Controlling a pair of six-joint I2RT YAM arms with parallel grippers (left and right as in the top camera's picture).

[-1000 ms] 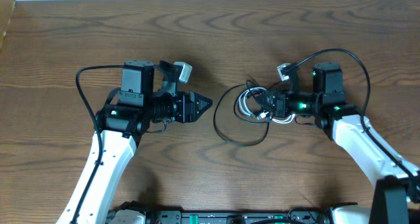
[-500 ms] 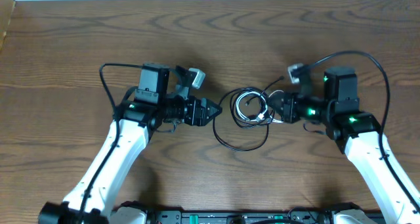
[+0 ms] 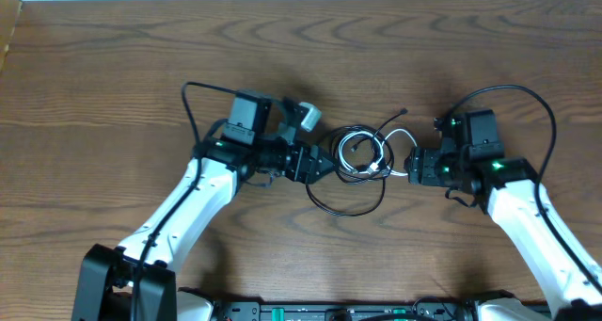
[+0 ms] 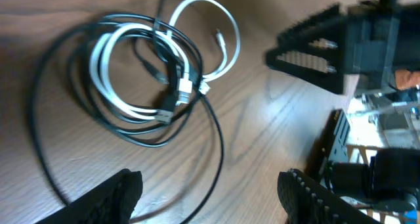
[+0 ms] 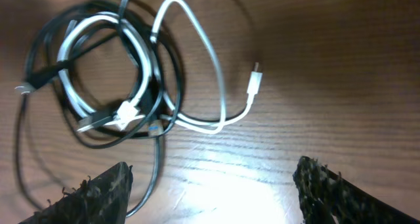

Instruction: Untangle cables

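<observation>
The cables [image 3: 360, 156] lie on the table as a tangled coil of thin black and white cords. A wide black loop [image 3: 346, 206] sags toward the front, and a white loop [image 3: 399, 136] sticks out to the right. My left gripper [image 3: 328, 164] stands open just left of the coil, holding nothing. In the left wrist view the coil [image 4: 147, 73] lies ahead of the left gripper [image 4: 210, 204]. My right gripper [image 3: 412, 167] stands open just right of the coil. In the right wrist view the right gripper [image 5: 216, 198] is empty, with the coil [image 5: 108, 73] and a white plug end [image 5: 255, 81] ahead of it.
The wooden table [image 3: 113, 57] runs wide on all sides. Thicker black arm cables arch over the left arm [image 3: 193, 100] and the right arm [image 3: 527, 100]. My right gripper's fingers [image 4: 321, 50] show at the top right of the left wrist view.
My right gripper has let go of the coil, opened, and drawn slightly back to the right. My left arm has moved right, up to the coil's left side.
</observation>
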